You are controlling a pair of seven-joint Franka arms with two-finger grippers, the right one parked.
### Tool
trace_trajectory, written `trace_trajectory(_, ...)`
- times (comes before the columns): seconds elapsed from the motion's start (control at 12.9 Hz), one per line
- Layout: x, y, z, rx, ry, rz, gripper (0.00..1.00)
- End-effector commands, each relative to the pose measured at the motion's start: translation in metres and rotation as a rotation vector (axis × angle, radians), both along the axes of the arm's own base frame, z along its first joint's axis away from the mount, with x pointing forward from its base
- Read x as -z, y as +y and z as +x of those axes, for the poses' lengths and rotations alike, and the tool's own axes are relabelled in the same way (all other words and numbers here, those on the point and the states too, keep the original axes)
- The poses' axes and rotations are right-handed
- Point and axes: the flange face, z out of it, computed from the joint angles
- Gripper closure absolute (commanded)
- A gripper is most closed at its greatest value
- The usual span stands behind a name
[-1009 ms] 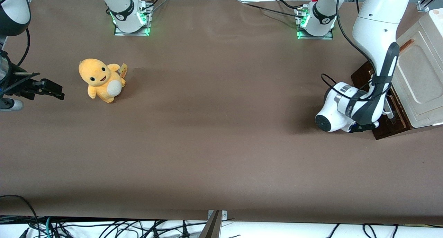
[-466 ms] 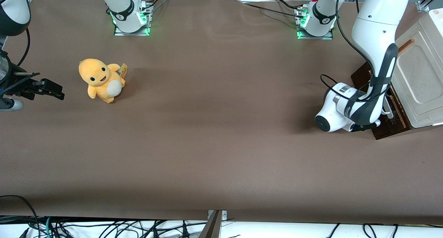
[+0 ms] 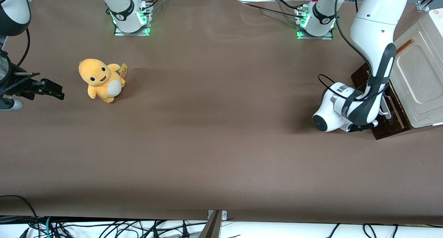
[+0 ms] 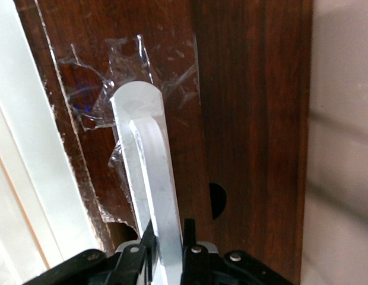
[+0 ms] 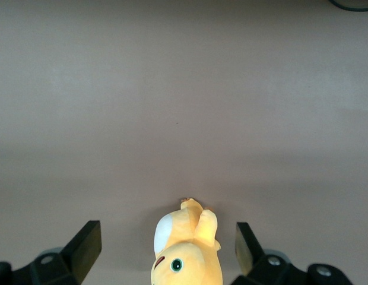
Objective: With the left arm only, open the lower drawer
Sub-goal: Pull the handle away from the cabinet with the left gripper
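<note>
Gripping handle (image 4: 153, 190), end effector (image 4: 167, 240) half-cropped

The left arm (image 3: 375, 40) reached steeply down, its white wrist block (image 3: 341, 108) bent low toward the working arm's end of the surface; its end effector (image 4: 167, 240) had both fingers clamped on something

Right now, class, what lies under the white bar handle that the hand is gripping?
Under the white bar handle lies the lower drawer front, dark brown wood with torn clear tape at the handle's end. The hand is shut on the handle and covers its other end.
</note>
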Motion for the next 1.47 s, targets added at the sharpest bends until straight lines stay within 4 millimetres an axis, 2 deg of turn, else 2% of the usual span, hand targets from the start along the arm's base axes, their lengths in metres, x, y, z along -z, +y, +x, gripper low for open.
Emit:
trace_trajectory(0.0,-0.004,-0.028,0.003,0.032,0.032,-0.021,1.00)
trace_trajectory(0.39,-0.005,-0.060,0.002,0.022,0.029,-0.062,1.00)
trace_trajectory(0.78,-0.008,-0.066,0.005,0.003,0.018,-0.092,0.91)
trace_trajectory(0.85,-0.012,-0.068,0.008,0.000,0.012,-0.103,0.78)
trace_trajectory(0.93,-0.014,-0.076,0.009,0.009,0.012,-0.120,0.61)
trace_trajectory(1.01,-0.016,-0.080,0.009,0.017,0.009,-0.128,0.11)
trace_trajectory(1.09,-0.023,-0.083,0.015,0.000,-0.011,-0.151,0.00)
trace_trajectory(1.24,-0.040,-0.085,0.026,-0.052,-0.050,-0.219,0.00)
trace_trajectory(1.4,-0.079,-0.101,0.041,-0.104,-0.168,-0.394,0.00)
